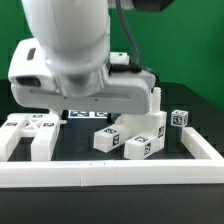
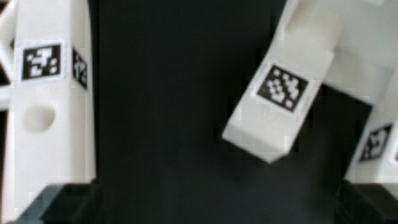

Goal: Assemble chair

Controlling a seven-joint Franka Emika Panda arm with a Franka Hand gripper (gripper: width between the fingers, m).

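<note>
Exterior view: the arm (image 1: 70, 50) hangs over scattered chair pieces (image 1: 130, 135) on the black table (image 1: 200, 100), behind the border rail (image 1: 110, 172). Wrist view: a straight bar (image 2: 45, 110) and a tilted bar (image 2: 281, 90) lie apart below; the gripper is spread

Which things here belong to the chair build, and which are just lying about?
Chair build: flat tagged panel, tagged blocks, small tagged cube, tagged bar.
Just there: white border rail, black table.
</note>
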